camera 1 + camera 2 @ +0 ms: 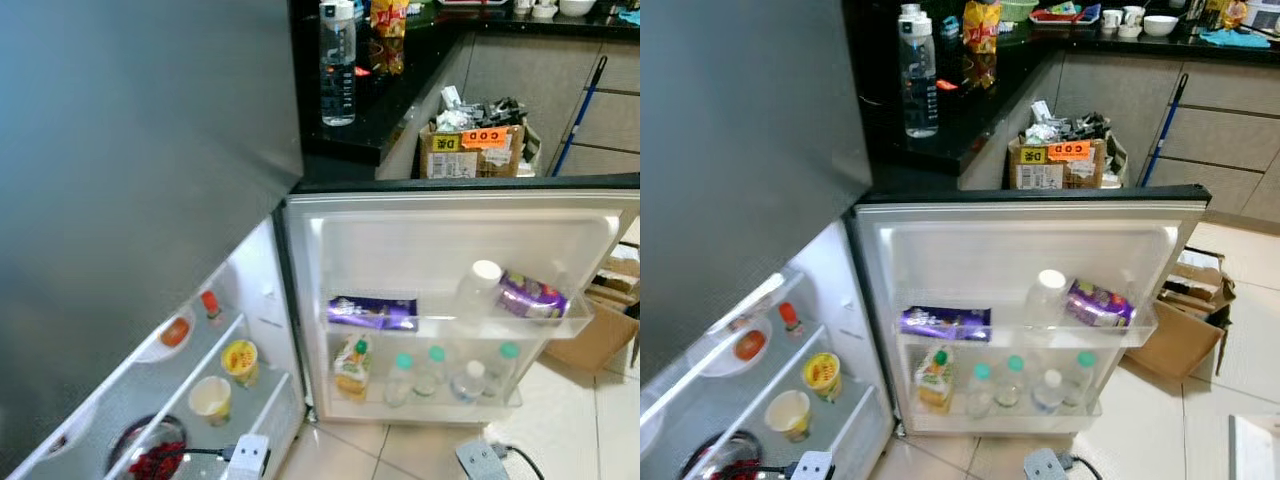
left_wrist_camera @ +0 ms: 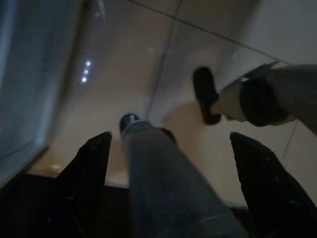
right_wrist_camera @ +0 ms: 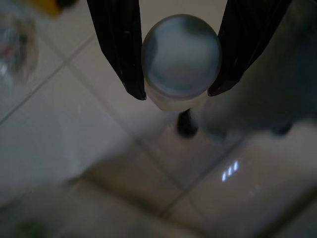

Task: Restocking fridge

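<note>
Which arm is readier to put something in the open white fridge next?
Probably right: the right gripper grips a round pale grey object, while the left gripper hangs open and empty above the tiled floor.

My fridge door (image 1: 450, 230) is white inside, with a grey outer face on the upper door (image 1: 130, 180). On its upper door shelf lie a purple packet (image 1: 372, 312) and a purple-and-white pouch (image 1: 532, 296). Below stand clear bottles with green caps (image 1: 436, 372) and an orange-and-green juice carton (image 1: 352, 366). Inside the fridge, a yellow cup (image 1: 240, 358) and a cream cup (image 1: 210, 398) sit on the shelf. The desk (image 1: 390, 110) is black. The floor tiles (image 1: 1240, 340) are cream. My right pincer (image 3: 178, 91) has black fingers around a pale grey-white round object (image 3: 181, 57).
</note>
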### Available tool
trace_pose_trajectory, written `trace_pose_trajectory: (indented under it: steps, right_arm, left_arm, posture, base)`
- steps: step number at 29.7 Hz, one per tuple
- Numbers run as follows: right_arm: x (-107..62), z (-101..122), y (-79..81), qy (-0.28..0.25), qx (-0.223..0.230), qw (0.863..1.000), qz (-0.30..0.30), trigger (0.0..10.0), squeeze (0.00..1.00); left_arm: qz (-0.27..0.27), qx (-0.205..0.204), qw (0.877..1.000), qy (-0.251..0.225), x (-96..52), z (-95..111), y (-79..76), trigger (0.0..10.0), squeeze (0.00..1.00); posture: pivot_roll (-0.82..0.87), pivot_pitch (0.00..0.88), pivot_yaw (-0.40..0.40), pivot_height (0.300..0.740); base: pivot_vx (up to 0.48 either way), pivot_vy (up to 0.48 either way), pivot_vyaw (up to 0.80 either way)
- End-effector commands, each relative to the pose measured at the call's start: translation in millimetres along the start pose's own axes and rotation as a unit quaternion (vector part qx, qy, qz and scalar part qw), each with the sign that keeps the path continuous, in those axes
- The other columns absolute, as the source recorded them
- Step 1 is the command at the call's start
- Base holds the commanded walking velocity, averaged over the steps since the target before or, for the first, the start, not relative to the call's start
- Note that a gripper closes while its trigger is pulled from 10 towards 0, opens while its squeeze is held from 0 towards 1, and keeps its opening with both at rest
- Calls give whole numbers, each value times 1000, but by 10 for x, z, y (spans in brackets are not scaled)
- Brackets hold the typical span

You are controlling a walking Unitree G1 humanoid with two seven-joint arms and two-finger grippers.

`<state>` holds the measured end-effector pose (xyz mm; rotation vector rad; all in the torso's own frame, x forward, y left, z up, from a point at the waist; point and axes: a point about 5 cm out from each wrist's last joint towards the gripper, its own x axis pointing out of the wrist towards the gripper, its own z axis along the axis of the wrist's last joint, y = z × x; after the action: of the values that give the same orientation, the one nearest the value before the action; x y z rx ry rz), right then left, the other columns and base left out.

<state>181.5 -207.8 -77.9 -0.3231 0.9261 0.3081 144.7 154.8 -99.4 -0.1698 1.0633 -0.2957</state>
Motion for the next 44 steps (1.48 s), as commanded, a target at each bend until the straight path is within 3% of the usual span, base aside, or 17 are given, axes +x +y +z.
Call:
trace_pose_trajectory:
  steps: [1,3,9,15,16,17,19,20,21,22,23,25,28,31,33,39,44]
  right_arm:
    - [14,76,41,-22,-5,1000,20,10000,0]
    - [36,286,91,-64,-31,994,82,10000,0]
    - [29,616,152,-130,-57,975,171,10000,0]
    - [-172,1331,209,-265,-111,891,352,10000,0]
    - [-210,1388,209,-274,-125,879,370,10000,0]
    - [-210,1388,209,-274,-125,879,370,10000,0]
    - [-301,1479,206,-288,-154,855,402,10000,0]
    - [-301,1479,206,-288,-154,855,402,10000,0]
    - [-356,1519,204,-294,-170,842,419,10000,0]
    - [-472,1597,197,-304,-195,817,450,10000,0]
    - [-472,1597,197,-304,-195,817,450,10000,0]
    - [-558,1664,193,-315,-206,800,467,10000,0]
    - [-598,1716,186,-326,-208,794,469,10000,0]
    - [-793,2053,93,-410,-208,777,430,10000,0]
    - [-840,2133,57,-431,-211,775,412,10000,0]
    - [-996,2397,-128,-483,-213,782,332,10000,0]
    - [-1088,2557,-346,-493,-224,802,251,10000,0]
  left_arm:
    - [7,-3,1000,-1,-13,3,36,10000,0]
    - [6,-2,1000,-2,-10,10,31,10000,0]
    - [6,-3,1000,-5,-8,21,29,10000,0]
    - [0,13,999,-41,6,158,13,10000,0]
    - [-3,18,999,-50,11,203,5,10000,0]
    - [-3,18,999,-50,11,203,5,10000,0]
    - [-17,29,997,-74,22,329,-22,10000,0]
    - [-17,29,997,-74,22,329,-22,10000,0]
    - [-24,35,995,-87,27,399,-38,10000,0]
    - [-32,44,993,-105,33,515,-57,10000,0]
    - [-32,44,993,-105,33,515,-57,10000,0]
    - [-32,46,992,-111,34,560,-60,10000,0]
    - [-33,47,992,-110,36,562,-63,10000,0]
    - [-44,61,992,-105,49,529,-113,10000,0]
    - [-48,65,991,-107,51,527,-131,10000,0]
    - [-54,75,988,-120,49,568,-149,10000,0]
    - [-50,78,987,-128,38,603,-123,10000,0]
  posture:
    - [-203,0,49,740]
    - [-205,0,48,740]
    - [-206,0,47,740]
    - [-203,0,41,740]
    - [-203,0,41,740]
    - [-203,0,41,740]
    - [-200,0,36,740]
    - [-200,0,36,740]
    - [-200,0,36,740]
    - [-197,0,28,740]
    - [-197,0,28,740]
    - [-197,0,28,740]
    - [-204,0,29,740]
    - [-216,0,35,740]
    - [-217,0,36,740]
    - [-218,0,35,740]
    - [-221,0,34,740]
  base:
    - [0,0,0]
    - [0,0,0]
    - [0,0,0]
    - [0,0,0]
    - [0,0,0]
    - [0,0,0]
    - [0,0,0]
    - [0,0,0]
    - [0,0,0]
    - [0,0,0]
    - [0,0,0]
    - [0,0,0]
    - [0,0,0]
    - [0,0,0]
    - [0,0,0]
    - [0,0,0]
    - [0,0,0]
